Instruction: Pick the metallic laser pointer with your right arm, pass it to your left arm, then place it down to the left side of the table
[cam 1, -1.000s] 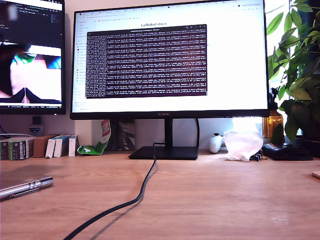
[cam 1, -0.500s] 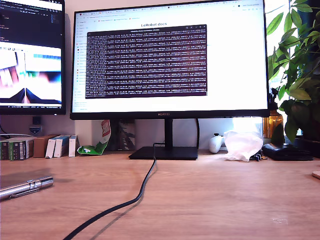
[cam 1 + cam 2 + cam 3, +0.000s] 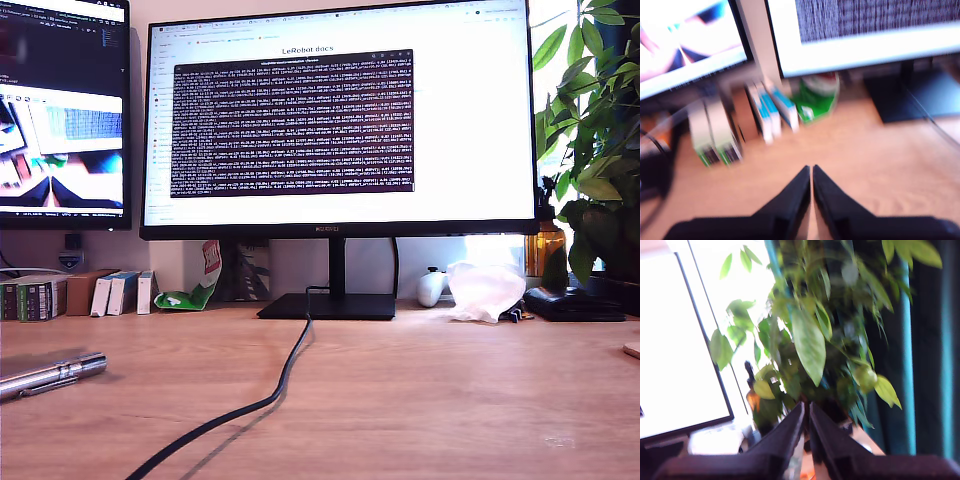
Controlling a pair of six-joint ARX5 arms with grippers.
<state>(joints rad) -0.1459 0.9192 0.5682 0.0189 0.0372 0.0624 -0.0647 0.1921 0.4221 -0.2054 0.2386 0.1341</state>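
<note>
Lying on the table (image 3: 420, 400) at the exterior view's left edge, pointer (image 3: 52, 374) partly cut off, both blurred wrist views showing my first gripper (image 3: 811, 170) and second gripper (image 3: 806, 406) pressed together, empty.

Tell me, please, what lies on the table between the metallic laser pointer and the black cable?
In the exterior view, only bare table lies between the metallic laser pointer and the black cable.
</note>
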